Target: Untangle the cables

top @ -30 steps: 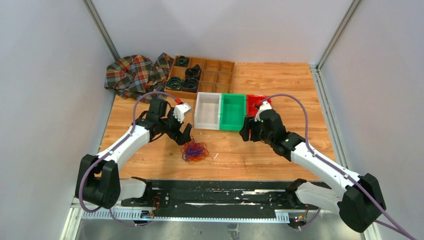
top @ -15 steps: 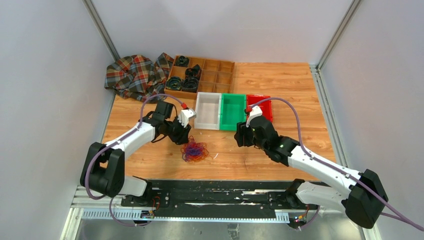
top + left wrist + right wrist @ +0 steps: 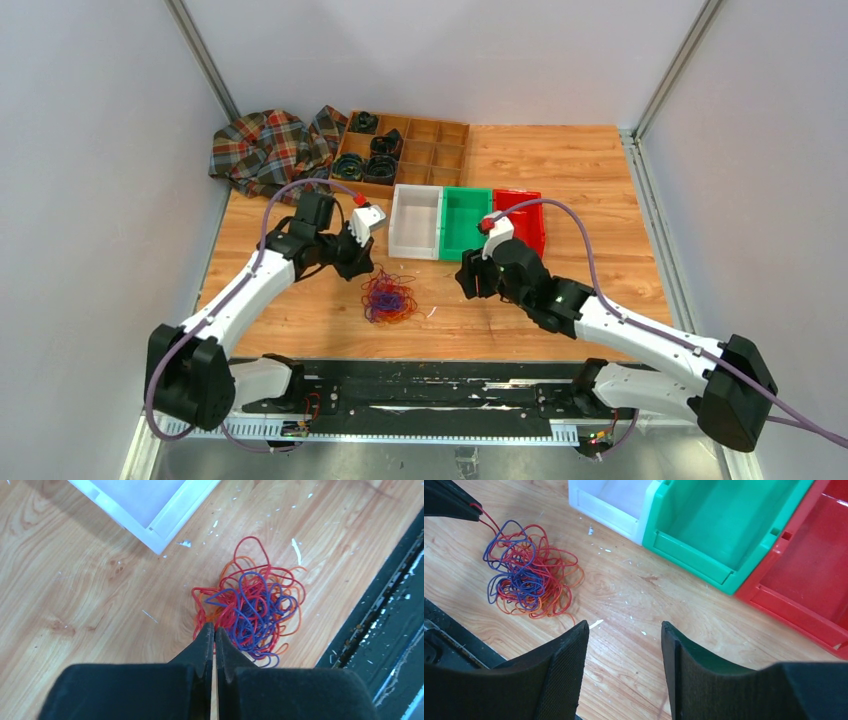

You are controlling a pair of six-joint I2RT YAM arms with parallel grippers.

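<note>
The cables [image 3: 390, 300] lie as one tangled heap of red, orange and purple-blue strands on the wooden table, also seen in the left wrist view [image 3: 255, 610] and the right wrist view [image 3: 526, 577]. My left gripper [image 3: 365, 270] is at the heap's upper left edge. Its jaws [image 3: 214, 630] are pressed together on a red strand, which runs taut from the fingertips [image 3: 466, 511] down into the heap. My right gripper [image 3: 470, 282] hovers to the right of the heap, jaws [image 3: 624, 627] open over bare wood with nothing between them.
White bin [image 3: 417, 222], green bin [image 3: 465, 225] and red bin [image 3: 520, 218] stand in a row just beyond the grippers. A wooden divided tray [image 3: 440, 150] holding black coils and a plaid cloth [image 3: 270, 150] sit at the back left. The table's front edge and black rail [image 3: 420, 385] lie close in front of the heap.
My left gripper has gone from wide open to shut at the heap's edge, taking a red strand and drawing back slightly. My right arm has moved left toward the heap.
</note>
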